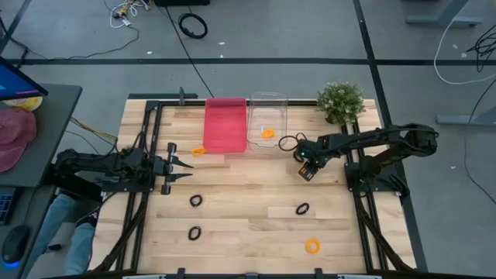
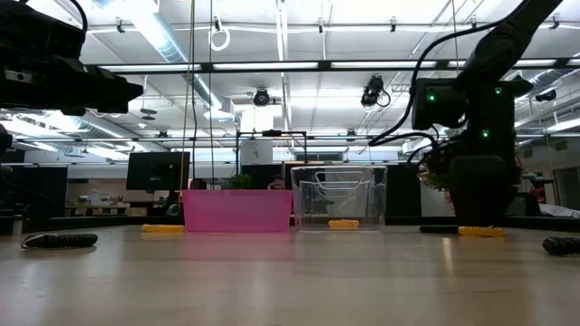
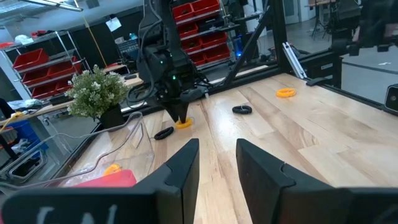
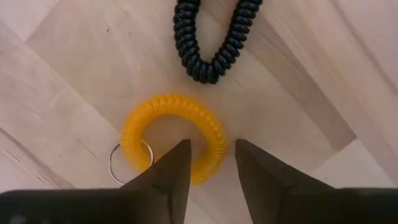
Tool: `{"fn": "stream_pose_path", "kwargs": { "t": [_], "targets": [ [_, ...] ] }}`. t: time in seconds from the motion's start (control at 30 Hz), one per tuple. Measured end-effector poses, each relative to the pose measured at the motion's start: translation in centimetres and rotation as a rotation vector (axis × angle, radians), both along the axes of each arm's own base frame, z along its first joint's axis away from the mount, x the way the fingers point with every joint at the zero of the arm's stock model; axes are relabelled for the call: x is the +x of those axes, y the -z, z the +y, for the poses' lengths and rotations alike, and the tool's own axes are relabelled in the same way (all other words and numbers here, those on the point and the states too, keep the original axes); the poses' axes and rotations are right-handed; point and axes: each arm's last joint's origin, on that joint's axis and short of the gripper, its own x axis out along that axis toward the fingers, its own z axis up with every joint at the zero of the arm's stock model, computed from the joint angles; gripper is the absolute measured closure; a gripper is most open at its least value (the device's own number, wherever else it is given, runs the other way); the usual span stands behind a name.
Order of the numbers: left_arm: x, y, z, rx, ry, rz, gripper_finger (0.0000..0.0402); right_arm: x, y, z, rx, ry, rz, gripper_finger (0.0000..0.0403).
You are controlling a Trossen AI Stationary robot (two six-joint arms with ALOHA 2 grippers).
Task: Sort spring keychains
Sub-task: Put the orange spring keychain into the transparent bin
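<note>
My right gripper (image 4: pixel 212 165) is open and points down at an orange spring keychain (image 4: pixel 168 134) with a small metal ring, right of the clear box. Its fingers stand on either side of the coil's rim without plainly touching it. A black keychain (image 4: pixel 214 37) lies just beyond. In the high view this gripper (image 1: pixel 307 170) is near the table's right middle. More keychains lie loose: black ones (image 1: pixel 195 201), (image 1: pixel 194 232), (image 1: pixel 302 208), and orange ones (image 1: pixel 312 246), (image 1: pixel 199 151). One orange keychain (image 1: pixel 268 133) sits in the clear box. My left gripper (image 1: pixel 184 167) waits open at the left.
A pink box (image 1: pixel 225 124) and a clear box (image 1: pixel 267 101) stand side by side at the table's far edge, with a small potted plant (image 1: pixel 341 101) to their right. The arms' black frames run along both sides. Bare wood lies in the middle and near part.
</note>
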Motion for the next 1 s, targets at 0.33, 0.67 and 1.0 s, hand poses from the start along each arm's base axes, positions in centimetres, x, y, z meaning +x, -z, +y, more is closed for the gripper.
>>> {"fn": "stream_pose_path", "kwargs": {
  "t": [0.33,0.67,1.0],
  "targets": [
    [0.0,0.0,0.0,0.000,0.000,0.000,0.0289,-0.2,-0.1,-0.1,0.029,-0.049,0.035,0.0389],
    [0.0,0.0,0.0,0.000,0.000,0.000,0.0289,1.9,-1.4,0.9,0.088,-0.189,-0.094,0.0397],
    [0.0,0.0,0.0,0.000,0.000,0.000,0.0289,5.6,-2.8,1.4,0.027,-0.377,-0.498,0.0396]
  ]
}}
